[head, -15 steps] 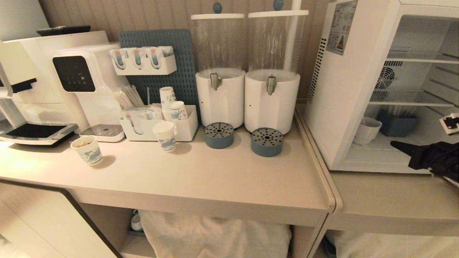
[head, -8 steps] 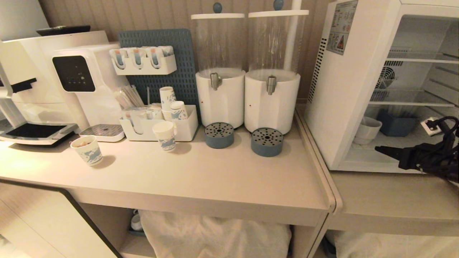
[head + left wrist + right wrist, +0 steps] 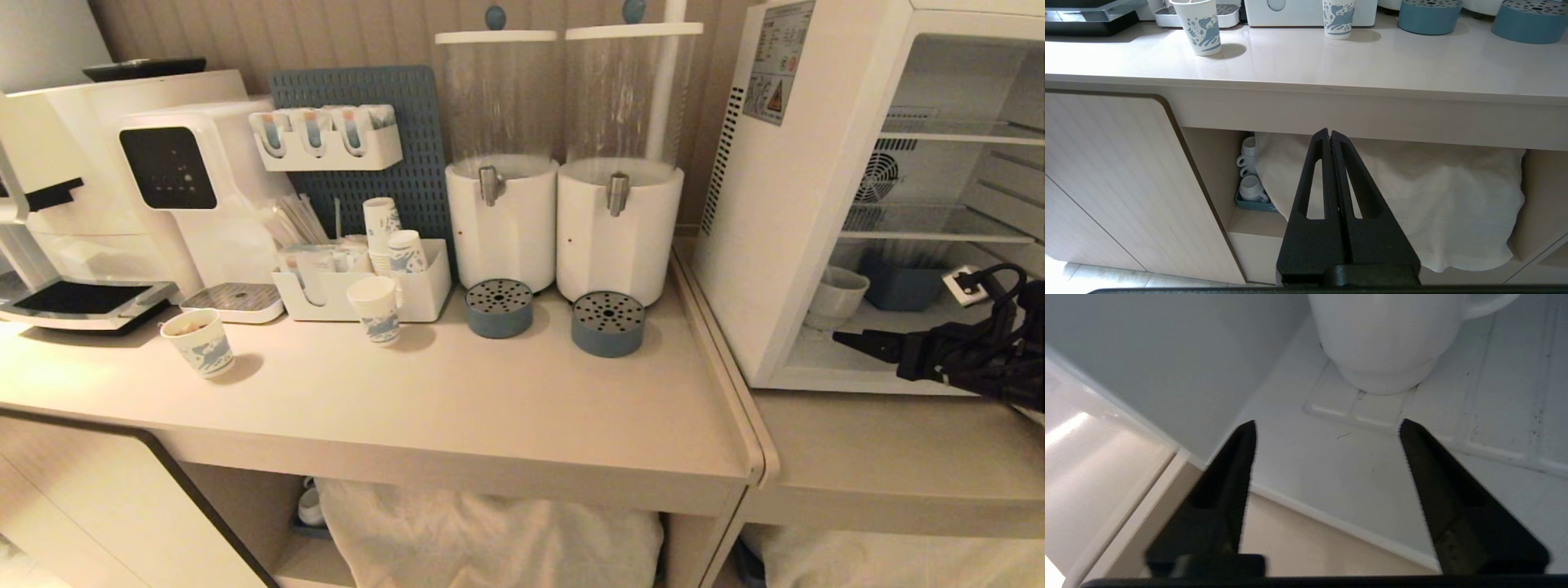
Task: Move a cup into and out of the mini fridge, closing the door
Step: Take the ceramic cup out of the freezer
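Hanging parked below the counter with fingers pressed together, the left gripper (image 3: 1331, 136) idles, while the cup (image 3: 834, 297) sits on the mini fridge (image 3: 784, 220) floor, the right gripper (image 3: 845, 340) spread before it, lift-out and door-closing apparently remaining.

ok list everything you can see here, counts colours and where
mini fridge: 1, white, right end of the counter, open front
cup: 1, white, on the fridge floor, left side
tub: 1, blue, on the fridge floor behind the cup
drink dispensers: 2, clear on white bases, centre back
drip trays: 2, blue, in front of the dispensers
paper cups: 2 loose, blue print, left counter; more stacked in the organiser
drink machines: 2, white, far left
right gripper: open, at the fridge mouth, short of the cup
left gripper: shut, below the counter edge
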Robot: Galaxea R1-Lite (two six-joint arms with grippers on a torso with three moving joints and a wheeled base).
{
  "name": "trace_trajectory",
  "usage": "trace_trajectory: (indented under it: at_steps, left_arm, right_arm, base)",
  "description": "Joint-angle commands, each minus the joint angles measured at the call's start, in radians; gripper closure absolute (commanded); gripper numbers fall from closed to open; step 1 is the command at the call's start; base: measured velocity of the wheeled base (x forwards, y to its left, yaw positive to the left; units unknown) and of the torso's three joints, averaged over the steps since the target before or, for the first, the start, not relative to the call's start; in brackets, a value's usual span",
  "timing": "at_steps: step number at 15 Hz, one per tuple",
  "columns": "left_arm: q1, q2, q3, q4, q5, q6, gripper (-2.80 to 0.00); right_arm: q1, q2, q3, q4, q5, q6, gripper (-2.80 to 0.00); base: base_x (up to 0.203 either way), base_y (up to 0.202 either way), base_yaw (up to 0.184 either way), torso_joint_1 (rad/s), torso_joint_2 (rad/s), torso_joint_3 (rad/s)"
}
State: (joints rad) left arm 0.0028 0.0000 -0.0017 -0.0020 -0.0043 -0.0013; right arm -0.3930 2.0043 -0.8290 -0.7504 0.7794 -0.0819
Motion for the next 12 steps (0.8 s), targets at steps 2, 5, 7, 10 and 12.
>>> trace_trajectory:
  at_steps: [2,5,7,10,12]
  left_arm:
    - [0.000,0.000,0.000,-0.001,0.000,0.000,0.00]
    - [0.000,0.002,0.000,-0.001,0.000,0.000,0.00]
    - [0.000,0.002,0.000,-0.001,0.000,0.000,0.00]
    - [0.000,0.001,0.000,-0.001,0.000,-0.003,0.00]
    - [0.000,0.002,0.000,-0.001,0.000,-0.003,0.00]
  right_arm:
    - [0.001,0.044,-0.038,-0.007,-0.010,-0.032,-2.80]
    - [0.019,0.078,-0.081,-0.009,-0.078,-0.068,-2.80]
    - [0.029,0.084,-0.102,-0.013,-0.090,-0.070,-2.80]
    - [0.045,0.091,-0.133,-0.001,-0.092,-0.064,-2.80]
    - [0.048,0.096,-0.143,0.001,-0.092,-0.062,-2.80]
  base:
    - [0.000,0.000,0.000,0.000,0.00,0.000]
    - [0.000,0.000,0.000,0.000,0.00,0.000]
    - [0.000,0.000,0.000,0.000,0.00,0.000]
    - [0.000,0.000,0.000,0.000,0.00,0.000]
    - [0.000,0.000,0.000,0.000,0.00,0.000]
